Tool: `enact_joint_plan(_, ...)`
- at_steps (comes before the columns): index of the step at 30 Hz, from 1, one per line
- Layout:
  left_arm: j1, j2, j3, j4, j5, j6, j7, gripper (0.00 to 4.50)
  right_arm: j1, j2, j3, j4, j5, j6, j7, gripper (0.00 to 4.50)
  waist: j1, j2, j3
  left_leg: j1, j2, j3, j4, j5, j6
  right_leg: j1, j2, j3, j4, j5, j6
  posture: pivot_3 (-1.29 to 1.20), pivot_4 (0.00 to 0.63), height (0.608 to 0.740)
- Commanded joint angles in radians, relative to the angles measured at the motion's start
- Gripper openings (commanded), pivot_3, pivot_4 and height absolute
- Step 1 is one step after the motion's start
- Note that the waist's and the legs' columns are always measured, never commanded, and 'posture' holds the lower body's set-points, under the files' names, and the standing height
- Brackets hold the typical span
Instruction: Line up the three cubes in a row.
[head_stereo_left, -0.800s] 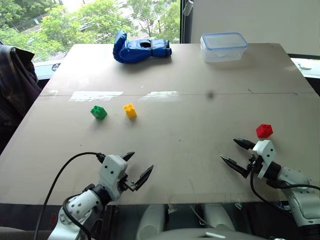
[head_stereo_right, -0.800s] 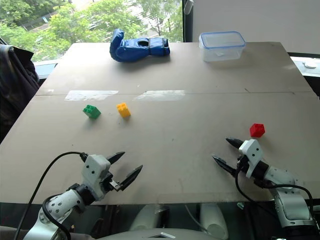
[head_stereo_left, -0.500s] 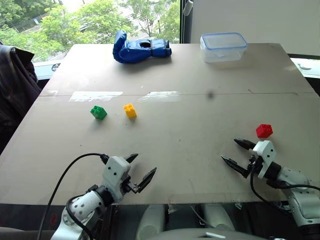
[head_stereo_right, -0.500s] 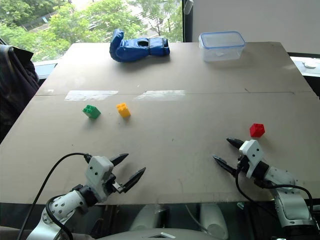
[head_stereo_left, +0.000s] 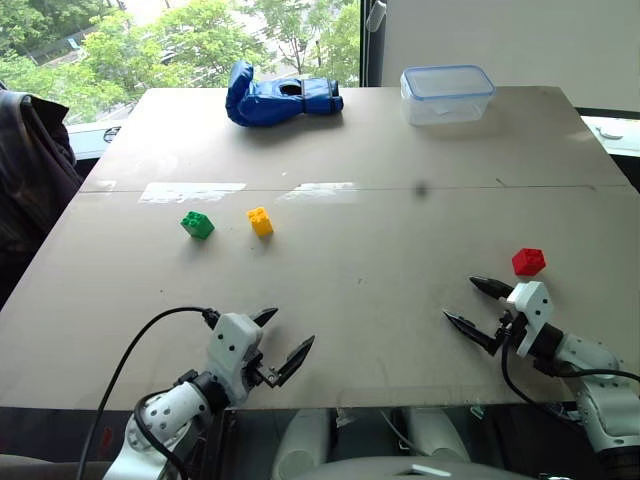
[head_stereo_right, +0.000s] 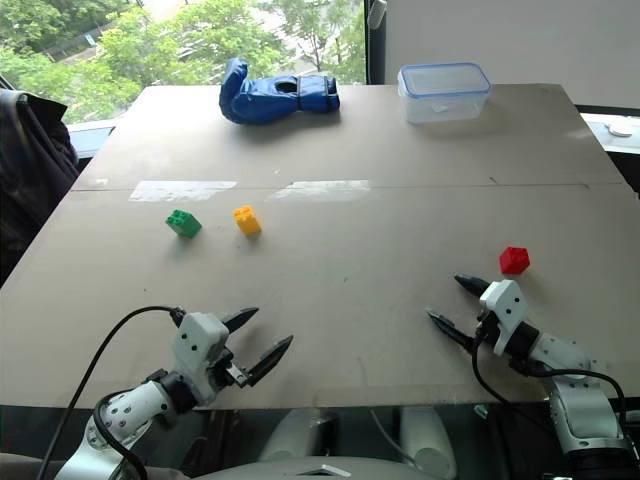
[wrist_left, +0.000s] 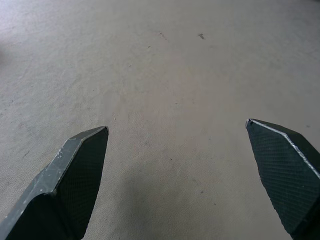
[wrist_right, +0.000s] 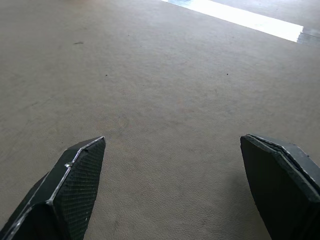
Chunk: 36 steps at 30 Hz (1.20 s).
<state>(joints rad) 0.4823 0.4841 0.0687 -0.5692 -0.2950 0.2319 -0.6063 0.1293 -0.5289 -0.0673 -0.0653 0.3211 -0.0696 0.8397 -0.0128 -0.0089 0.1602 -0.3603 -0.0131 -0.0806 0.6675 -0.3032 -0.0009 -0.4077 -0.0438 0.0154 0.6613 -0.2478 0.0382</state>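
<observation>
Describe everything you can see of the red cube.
The red cube is a small plastic-looking building brick, bright red, with low studs on top. It sits upright on the tan table, on the robot's right side, far from the green and yellow cubes. Nothing grips it; the open right pincer hovers just in front of it, apart.

Bright daylight enters from the window behind the table — glare patches streak its surface, shadows stay soft.
</observation>
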Motion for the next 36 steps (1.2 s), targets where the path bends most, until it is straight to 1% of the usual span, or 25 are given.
enact_joint_plan(1,-0.023,0.022,-0.002,-0.026,0.0,-0.018,-0.021,4.5,0.007,0.009,-0.058,-0.027,0.006,-0.032,-0.043,4.44,0.0,0.0,0.0,0.0,0.0,0.0,0.0,0.0,0.0,0.0,0.0,0.0,0.0,0.0,0.0,0.0,0.15,0.74)
enact_joint_plan(5,-0.133,0.1,0.009,-0.087,-0.088,0.043,-0.106,4.5,0.047,0.023,-0.172,-0.066,0.029,-0.012,-0.152,4.44,0.011,0.001,0.0,-0.001,0.0,-0.001,0.001,0.0,0.0,0.0,0.0,-0.001,0.0,0.0,0.0,0.0,0.15,0.74)
enact_joint_plan(7,-0.233,0.156,0.008,-0.111,-0.158,0.091,-0.167,4.5,0.079,0.053,-0.256,-0.099,0.04,0.018,-0.254,4.44,0.014,0.002,0.0,0.0,-0.001,-0.001,0.001,0.0,0.0,0.0,0.0,0.0,0.001,0.0,0.0,0.0,0.15,0.74)
enact_joint_plan(9,-0.312,0.204,-0.001,-0.126,-0.225,0.135,-0.227,4.5,0.102,0.082,-0.302,-0.121,0.038,0.056,-0.333,4.44,0.016,0.002,0.0,-0.001,-0.001,-0.002,0.001,0.0,0.0,0.0,0.001,-0.001,0.001,0.0,0.0,0.0,0.15,0.74)
enact_joint_plan(13,-0.459,0.268,-0.012,-0.104,-0.331,0.224,-0.307,4.5,0.088,0.123,-0.275,-0.151,0.003,0.14,-0.423,4.44,-0.005,0.003,-0.001,0.0,0.0,0.002,0.001,0.0,0.0,0.0,0.001,0.001,0.002,0.0,0.0,0.0,0.15,0.74)
enact_joint_plan(17,-0.566,0.335,0.003,-0.056,-0.37,0.264,-0.385,4.5,0.029,0.172,-0.245,-0.188,-0.002,0.233,-0.51,4.44,-0.019,0.004,0.0,0.002,0.0,0.004,0.001,0.0,0.0,0.0,0.005,0.005,0.002,0.0,0.0,0.0,0.15,0.74)
enact_joint_plan(21,-0.626,0.38,0.014,-0.027,-0.399,0.289,-0.437,4.5,-0.026,0.203,-0.227,-0.184,-0.011,0.292,-0.57,4.44,-0.02,0.005,0.0,0.002,0.0,0.004,0.001,0.0,0.0,0.0,0.006,0.004,0.002,0.0,0.0,0.0,0.15,0.74)
enact_joint_plan(24,-0.659,0.386,0.017,-0.006,-0.397,0.291,-0.441,4.5,-0.065,0.214,-0.213,-0.175,-0.018,0.312,-0.591,4.44,-0.02,0.005,0.0,0.0,0.0,0.003,0.001,0.0,0.0,-0.002,0.006,0.004,0.002,0.0,0.0,0.0,0.15,0.74)
enact_joint_plan(28,-0.678,0.382,0.021,-0.007,-0.404,0.296,-0.443,4.5,-0.112,0.223,-0.238,-0.13,-0.026,0.325,-0.633,4.44,-0.02,0.005,0.0,0.0,0.0,0.003,0.001,0.0,0.0,-0.002,0.006,0.004,0.002,0.0,0.0,0.0,0.15,0.74)
enact_joint_plan(33,-0.687,0.379,0.029,-0.029,-0.429,0.318,-0.431,4.5,-0.149,0.209,-0.245,-0.086,-0.025,0.32,-0.63,4.44,-0.022,0.005,0.0,0.0,0.0,0.004,0.001,0.0,0.0,-0.002,0.006,0.005,0.002,0.0,0.0,0.0,0.15,0.74)
enact_joint_plan(35,-0.684,0.378,0.033,-0.033,-0.434,0.324,-0.422,4.5,-0.151,0.211,-0.244,-0.083,-0.022,0.322,-0.627,3.93,-0.022,0.005,0.0,0.0,0.0,0.004,0.001,0.0,0.0,-0.002,0.006,0.005,0.002,0.0,0.0,0.0,0.15,0.74)
enact_joint_plan(36,-0.683,0.378,0.035,-0.035,-0.434,0.324,-0.419,4.5,-0.152,0.212,-0.24,-0.082,-0.024,0.322,-0.625,3.58,-0.022,0.005,0.0,0.0,0.0,0.004,0.001,0.0,0.0,-0.002,0.006,0.005,0.002,0.0,0.0,0.0,0.15,0.74)
